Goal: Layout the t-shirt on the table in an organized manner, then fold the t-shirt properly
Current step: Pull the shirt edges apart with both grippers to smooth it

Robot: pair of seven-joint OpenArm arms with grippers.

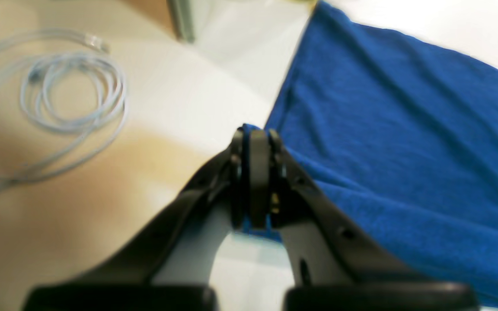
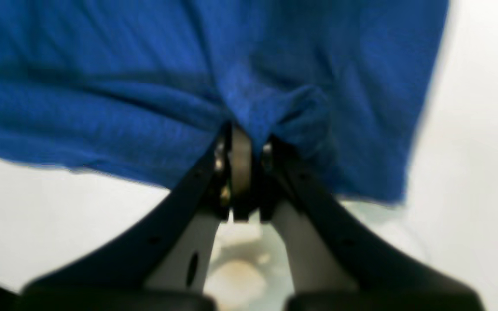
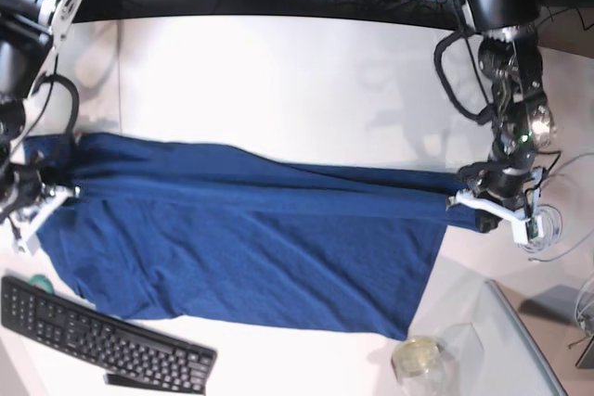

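While both pincers clamp t-shirt (image 3: 241, 248) edges, bare table (image 3: 278, 81) beyond

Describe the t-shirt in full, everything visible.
The t-shirt is plain blue soft knit cloth, no print. It hangs stretched between the two arms over the white table, creased along the pulled top edge, its lower part draped onto the tabletop. The left claw pinches one edge; the right claw grips a bunched fold.
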